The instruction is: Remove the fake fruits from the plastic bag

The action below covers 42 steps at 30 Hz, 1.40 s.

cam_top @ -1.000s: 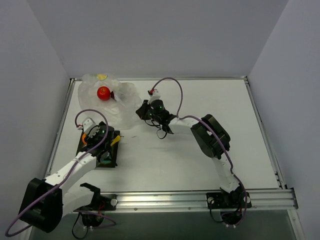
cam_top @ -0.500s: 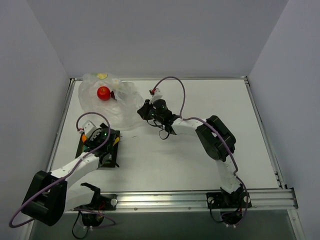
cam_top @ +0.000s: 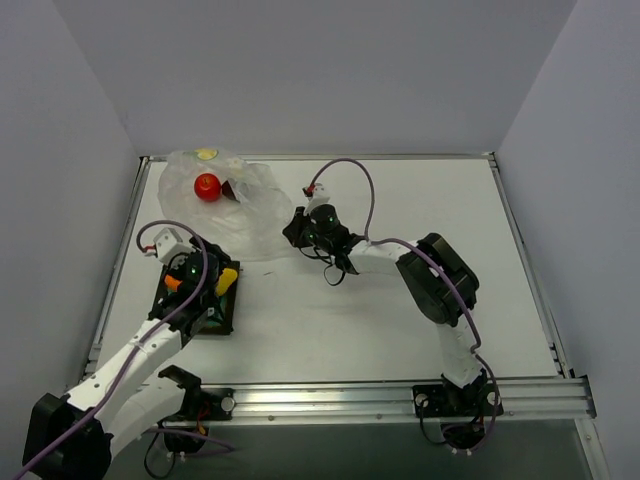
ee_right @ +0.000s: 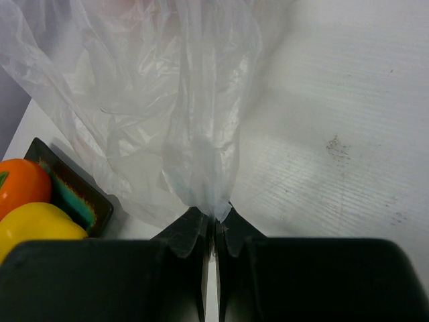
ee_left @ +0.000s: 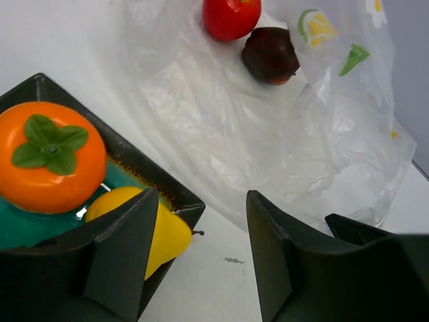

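A red round fruit (cam_top: 207,186) (ee_left: 231,17) and a dark red one (cam_top: 228,188) (ee_left: 270,55) lie inside the translucent plastic bag (cam_top: 250,215) (ee_left: 268,147) (ee_right: 167,100) at the back left. The orange fruit (cam_top: 173,283) (ee_left: 50,157) (ee_right: 20,184) and the yellow fruit (cam_top: 226,280) (ee_left: 164,228) (ee_right: 37,225) rest in the green, dark-rimmed tray (cam_top: 222,322) (ee_left: 144,178). My left gripper (cam_top: 212,290) (ee_left: 201,201) hangs open and empty over the tray's corner nearest the bag. My right gripper (cam_top: 293,228) (ee_right: 214,216) is shut on the bag's gathered right edge.
Grey walls close in the white table at the back and both sides. A metal rail (cam_top: 400,400) runs along the near edge beside the arm bases. The right arm's elbow (cam_top: 440,275) lies mid-table. A small dark smudge (ee_left: 234,260) marks the surface.
The left arm has swung and drawn back a little over the tray, where the orange fruit lies free. The right gripper has shifted slightly right, stretching the bag flatter.
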Each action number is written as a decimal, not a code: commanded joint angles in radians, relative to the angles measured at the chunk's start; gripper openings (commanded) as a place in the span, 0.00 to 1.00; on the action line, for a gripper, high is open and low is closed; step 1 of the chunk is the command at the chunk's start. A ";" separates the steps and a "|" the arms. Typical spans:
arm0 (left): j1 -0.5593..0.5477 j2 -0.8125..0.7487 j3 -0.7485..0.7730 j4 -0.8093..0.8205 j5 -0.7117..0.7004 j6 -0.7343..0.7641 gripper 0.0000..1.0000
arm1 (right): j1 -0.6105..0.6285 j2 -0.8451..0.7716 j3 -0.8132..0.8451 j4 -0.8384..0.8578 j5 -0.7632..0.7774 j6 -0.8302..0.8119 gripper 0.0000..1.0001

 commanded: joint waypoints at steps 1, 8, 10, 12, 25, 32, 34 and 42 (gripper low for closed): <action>-0.003 0.043 0.116 0.011 0.036 0.065 0.51 | -0.010 -0.107 -0.014 0.011 0.041 -0.037 0.00; 0.014 0.312 0.379 0.051 0.166 0.155 0.12 | -0.017 -0.133 -0.057 0.005 0.047 -0.043 0.00; 0.038 0.428 0.478 0.022 0.218 0.161 0.03 | -0.022 -0.132 -0.060 0.005 0.043 -0.042 0.00; 0.080 0.542 0.538 0.015 0.289 0.158 0.02 | -0.025 -0.135 -0.060 0.006 0.039 -0.042 0.00; 0.219 1.011 1.040 -0.214 0.386 0.299 0.25 | -0.042 -0.133 -0.051 0.015 0.010 -0.046 0.00; 0.238 1.149 1.161 -0.211 0.450 0.365 0.63 | -0.044 -0.130 -0.035 0.015 -0.002 -0.046 0.00; 0.238 1.159 1.183 -0.199 0.456 0.377 0.69 | -0.045 -0.125 -0.034 0.015 -0.004 -0.046 0.00; 0.250 1.232 1.265 -0.183 0.502 0.384 0.94 | -0.044 -0.104 -0.023 0.017 -0.020 -0.042 0.00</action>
